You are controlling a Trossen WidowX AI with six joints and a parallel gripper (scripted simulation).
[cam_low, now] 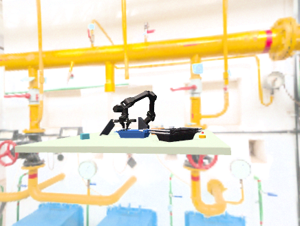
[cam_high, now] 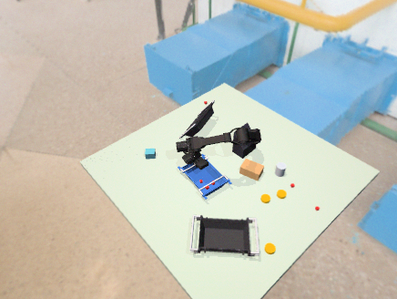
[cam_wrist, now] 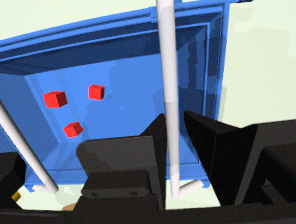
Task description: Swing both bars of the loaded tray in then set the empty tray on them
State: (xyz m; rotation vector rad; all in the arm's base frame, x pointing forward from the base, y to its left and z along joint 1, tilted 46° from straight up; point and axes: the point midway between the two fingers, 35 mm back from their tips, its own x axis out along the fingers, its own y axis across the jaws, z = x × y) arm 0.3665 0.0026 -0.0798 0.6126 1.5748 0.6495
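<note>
The blue tray [cam_high: 210,173] [cam_low: 134,134] [cam_wrist: 125,120] holds three small red blocks [cam_high: 201,181] [cam_wrist: 55,99]. One white bar [cam_high: 220,181] [cam_wrist: 22,150] crosses its top near the end away from my gripper. The other bar [cam_high: 186,169] [cam_wrist: 167,65] is over the tray's opening, just inward of the end by my gripper. My gripper [cam_high: 196,162] [cam_low: 126,129] [cam_wrist: 174,116] is low at this bar, slightly open, with one finger each side of it; a firm grip does not show. The empty black tray [cam_high: 225,234] [cam_low: 175,136] stands apart, its bars [cam_high: 194,233] [cam_high: 255,236] out over its ends.
A dark tilted panel-like object [cam_high: 200,118] [cam_low: 107,127] is behind my gripper. A cyan block [cam_high: 150,153] [cam_low: 84,136] is to the left. An orange box [cam_high: 251,170], a grey cylinder [cam_high: 280,170] and yellow discs [cam_high: 265,198] [cam_high: 269,248] are to the right.
</note>
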